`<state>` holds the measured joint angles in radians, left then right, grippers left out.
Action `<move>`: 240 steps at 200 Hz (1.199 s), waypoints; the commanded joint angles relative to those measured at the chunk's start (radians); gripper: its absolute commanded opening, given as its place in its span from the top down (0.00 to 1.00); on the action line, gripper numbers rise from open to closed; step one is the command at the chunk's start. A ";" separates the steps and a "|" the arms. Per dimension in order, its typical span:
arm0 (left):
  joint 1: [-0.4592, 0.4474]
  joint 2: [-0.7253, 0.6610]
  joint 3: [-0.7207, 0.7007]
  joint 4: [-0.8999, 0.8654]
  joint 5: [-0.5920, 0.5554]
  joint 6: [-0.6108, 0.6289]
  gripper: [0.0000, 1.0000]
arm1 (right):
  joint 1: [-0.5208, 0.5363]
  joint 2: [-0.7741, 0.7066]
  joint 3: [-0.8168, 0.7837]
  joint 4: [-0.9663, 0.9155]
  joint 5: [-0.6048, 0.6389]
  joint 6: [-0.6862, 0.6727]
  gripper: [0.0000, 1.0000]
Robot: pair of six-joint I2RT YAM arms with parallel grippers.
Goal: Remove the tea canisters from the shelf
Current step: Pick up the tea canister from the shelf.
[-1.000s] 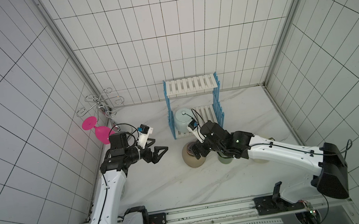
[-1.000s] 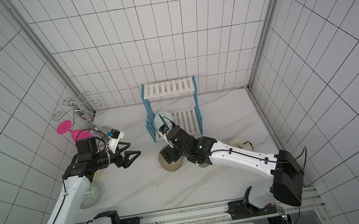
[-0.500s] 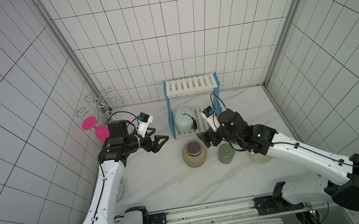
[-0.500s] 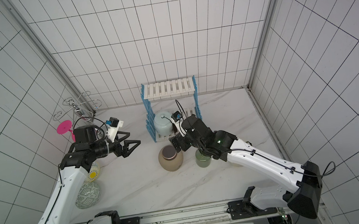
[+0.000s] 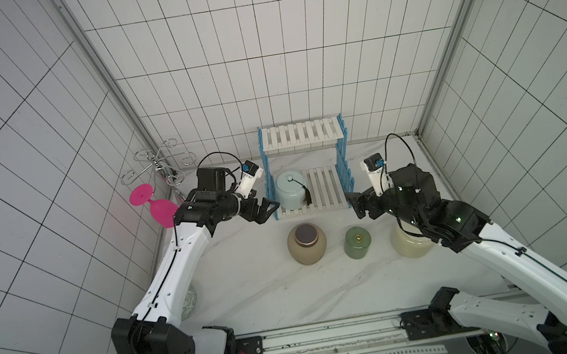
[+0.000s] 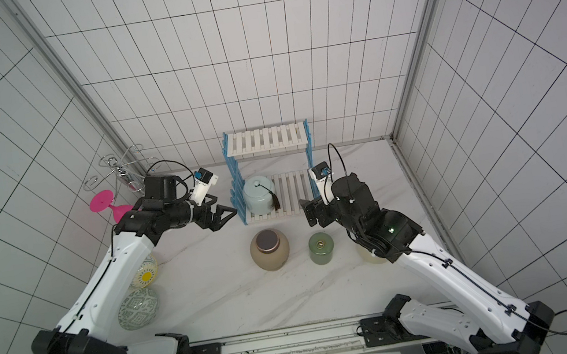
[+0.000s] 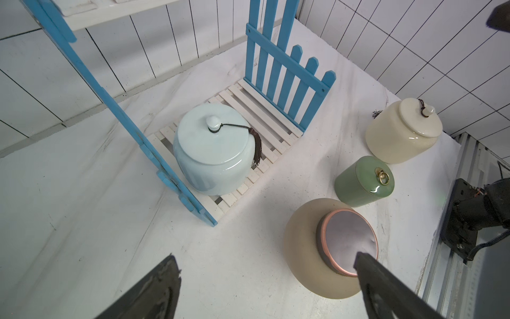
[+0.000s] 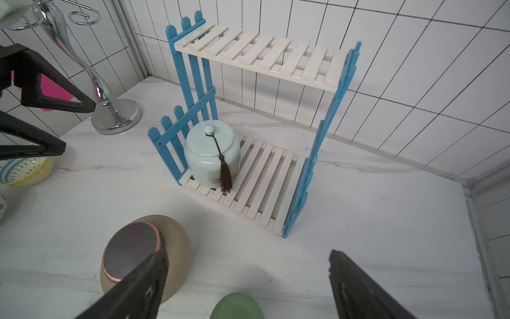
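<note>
On the lower board of the shelf (image 5: 300, 136) stands only the pale-blue jar (image 5: 291, 194), close against the fence side (image 5: 269, 188). My left claw (image 5: 270, 211) and right claw (image 5: 353, 206) are both spread and empty. I fear the left one may hit the fence side and push the shelf, or the jar, coming out, may knock the tan-brown jar (image 5: 307, 245).

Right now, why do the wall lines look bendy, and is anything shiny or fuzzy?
In both top views the wall tiles fan out and bend slightly, likely a wide lens. In the left wrist view the green canister has a bright glare spot, and the left gripper is fuzzy up close. In the right wrist view the chrome stand gleams.
</note>
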<state>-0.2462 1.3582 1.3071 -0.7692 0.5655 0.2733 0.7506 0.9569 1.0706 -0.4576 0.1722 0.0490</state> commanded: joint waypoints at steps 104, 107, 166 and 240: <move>-0.159 0.312 0.309 -0.052 -0.307 -0.197 0.01 | -0.073 -0.227 -0.287 0.106 0.211 -0.116 0.04; -0.162 0.317 0.311 -0.050 -0.314 -0.198 0.01 | -0.072 -0.230 -0.287 0.109 0.216 -0.116 0.04; -0.245 0.415 0.362 0.014 -0.485 -0.204 0.06 | -0.077 -0.277 -0.312 0.145 0.307 -0.147 0.01; -0.310 0.509 0.375 0.182 -0.636 -0.272 0.16 | -0.086 -0.310 -0.329 0.162 0.345 -0.149 0.01</move>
<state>-0.5468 1.8378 1.6493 -0.6796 0.0109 0.0257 0.6750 0.6567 0.7681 -0.3176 0.4885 -0.0952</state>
